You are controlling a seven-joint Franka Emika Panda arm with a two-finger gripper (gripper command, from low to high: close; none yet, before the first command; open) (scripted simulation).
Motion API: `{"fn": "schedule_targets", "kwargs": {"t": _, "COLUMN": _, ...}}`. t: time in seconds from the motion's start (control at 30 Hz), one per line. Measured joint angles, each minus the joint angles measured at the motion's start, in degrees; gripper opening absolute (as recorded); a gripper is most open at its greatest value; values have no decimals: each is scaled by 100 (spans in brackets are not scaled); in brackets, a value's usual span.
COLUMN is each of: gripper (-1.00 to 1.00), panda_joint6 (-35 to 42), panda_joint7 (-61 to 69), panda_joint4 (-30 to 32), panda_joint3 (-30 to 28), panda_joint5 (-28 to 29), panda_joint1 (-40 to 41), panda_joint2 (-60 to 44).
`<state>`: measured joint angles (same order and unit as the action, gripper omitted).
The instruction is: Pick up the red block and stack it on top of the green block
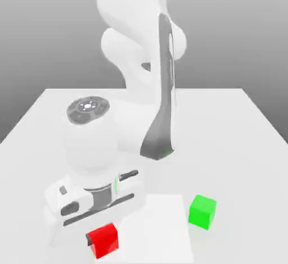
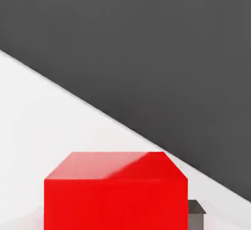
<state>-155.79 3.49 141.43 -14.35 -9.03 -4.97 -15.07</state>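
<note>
The red block [image 1: 104, 241] is held above the white table near its front edge, at the exterior view's lower left. My gripper [image 1: 100, 236] has hold of it, and the white hand sits just above and behind the block. In the hand view the red block [image 2: 115, 194] is very close, and one dark fingertip [image 2: 196, 213] presses against its side. The other finger is hidden by the block. The green block [image 1: 202, 211] stands alone on the table, off to the exterior view's right of the red one, with a gap between them.
The arm's white base and links [image 1: 152, 111] rise from the middle of the table [image 1: 247, 144] behind the hand. A slightly brighter square patch [image 1: 160, 229] lies on the tabletop between the two blocks.
</note>
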Motion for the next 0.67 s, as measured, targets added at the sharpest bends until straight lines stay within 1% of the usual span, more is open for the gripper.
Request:
{"fn": "schedule_targets", "kwargs": {"t": 0.07, "gripper": -100, "panda_joint6": 204, "panda_joint7": -232, "panda_joint4": 167, "panda_joint3": 30, "panda_joint5": 159, "panda_joint1": -207, "panda_joint2": 352}}
{"fn": "schedule_targets", "kwargs": {"t": 0.17, "gripper": -100, "panda_joint6": 298, "panda_joint7": -710, "panda_joint4": 567, "panda_joint3": 374, "panda_joint5": 327, "panda_joint1": -666, "panda_joint2": 828}}
{"fn": "schedule_targets", "kwargs": {"t": 0.23, "gripper": -100, "panda_joint6": 335, "panda_joint7": -1067, "panda_joint4": 851, "panda_joint3": 632, "panda_joint5": 470, "panda_joint1": -1167, "panda_joint2": 1158}}
{"fn": "schedule_targets", "kwargs": {"t": 0.37, "gripper": -100, "panda_joint6": 337, "panda_joint7": -1829, "panda_joint4": 1408, "panda_joint3": 1052, "panda_joint5": 847, "panda_joint1": -1891, "panda_joint2": 1791}}
{"fn": "schedule_targets", "kwargs": {"t": 0.43, "gripper": -100, "panda_joint6": 74, "panda_joint7": -1935, "panda_joint4": 1488, "panda_joint3": 1063, "panda_joint5": 882, "panda_joint1": -1951, "panda_joint2": 1623}}
{"fn": "schedule_targets", "kwargs": {"t": 0.57, "gripper": -100, "panda_joint6": -671, "panda_joint7": -1885, "panda_joint4": 1484, "panda_joint3": 1113, "panda_joint5": 774, "panda_joint1": -1922, "panda_joint2": 877}}
{"fn": "schedule_targets", "kwargs": {"t": 0.6, "gripper": 100, "panda_joint6": -786, "panda_joint7": -1878, "panda_joint4": 1480, "panda_joint3": 1122, "panda_joint5": 760, "panda_joint1": -1914, "panda_joint2": 760}}
{"fn": "schedule_targets", "kwargs": {"t": 0.67, "gripper": 100, "panda_joint6": -786, "panda_joint7": -1878, "panda_joint4": 1480, "panda_joint3": 1122, "panda_joint5": 760, "panda_joint1": -1914, "panda_joint2": 760}}
